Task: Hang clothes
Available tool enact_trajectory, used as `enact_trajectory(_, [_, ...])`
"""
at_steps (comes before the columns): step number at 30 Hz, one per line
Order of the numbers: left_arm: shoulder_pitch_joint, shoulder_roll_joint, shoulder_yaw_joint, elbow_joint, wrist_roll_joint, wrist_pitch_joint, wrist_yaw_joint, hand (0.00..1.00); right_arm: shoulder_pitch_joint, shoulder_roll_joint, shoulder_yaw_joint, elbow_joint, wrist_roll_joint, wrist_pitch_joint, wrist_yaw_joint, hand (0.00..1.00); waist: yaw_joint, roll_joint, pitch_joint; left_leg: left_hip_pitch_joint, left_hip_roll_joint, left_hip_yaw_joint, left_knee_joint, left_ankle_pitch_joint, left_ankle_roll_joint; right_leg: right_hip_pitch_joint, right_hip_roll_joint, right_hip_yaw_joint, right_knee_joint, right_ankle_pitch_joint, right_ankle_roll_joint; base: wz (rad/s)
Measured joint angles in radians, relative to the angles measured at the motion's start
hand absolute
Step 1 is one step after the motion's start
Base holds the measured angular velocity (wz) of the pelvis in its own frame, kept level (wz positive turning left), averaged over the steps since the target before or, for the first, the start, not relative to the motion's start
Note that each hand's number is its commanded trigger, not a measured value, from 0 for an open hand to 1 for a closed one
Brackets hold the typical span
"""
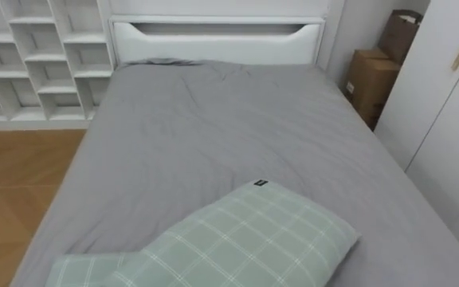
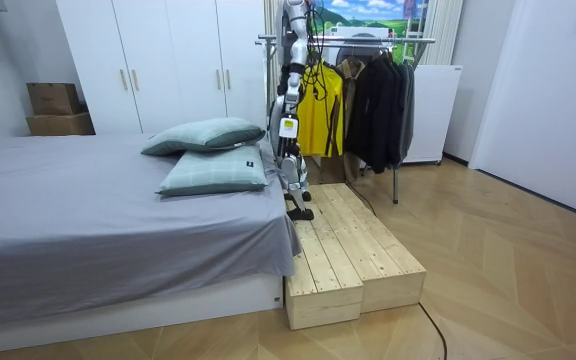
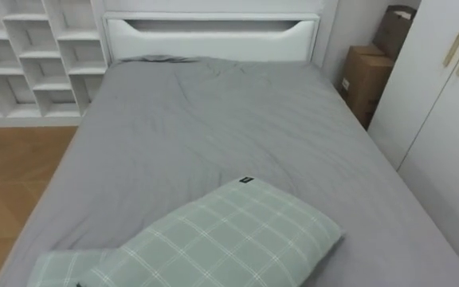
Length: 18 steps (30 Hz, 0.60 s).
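Observation:
A clothes rack [image 2: 413, 41] stands behind me in the room view, with a yellow garment [image 2: 321, 112] and several dark garments [image 2: 378, 105] hanging on it. I stand on a wooden platform [image 2: 353, 250] between the rack and a grey bed [image 1: 198, 135], facing the bed. My left hand [image 2: 287, 127] hangs at my side, too small to read its fingers. A green checked pillow [image 1: 237, 243] lies on the bed right below me, and a second pillow [image 2: 206, 133] rests on top of it.
White cube shelves [image 1: 30, 56] stand beyond the bed on the left. Cardboard boxes [image 1: 371, 80] and white wardrobe doors [image 1: 445, 104] line the right side. The white headboard [image 1: 217, 40] closes the far end. Wooden floor [image 2: 508, 260] lies around the platform.

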Motion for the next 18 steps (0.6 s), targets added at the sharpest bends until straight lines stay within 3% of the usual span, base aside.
enact_trajectory(18, [-0.002, -0.011, 0.0, 0.003, 0.0, -0.001, 0.001, 0.0, -0.003, 0.001, 0.029, -0.004, 0.01, 0.004, 0.001, 0.0, 0.022, 0.009, 0.0111, 0.028, 0.002, 0.006, -0.03, 0.004, -0.003, 0.008, 0.001, 0.015, 0.001, 0.0, 0.0, -0.02])
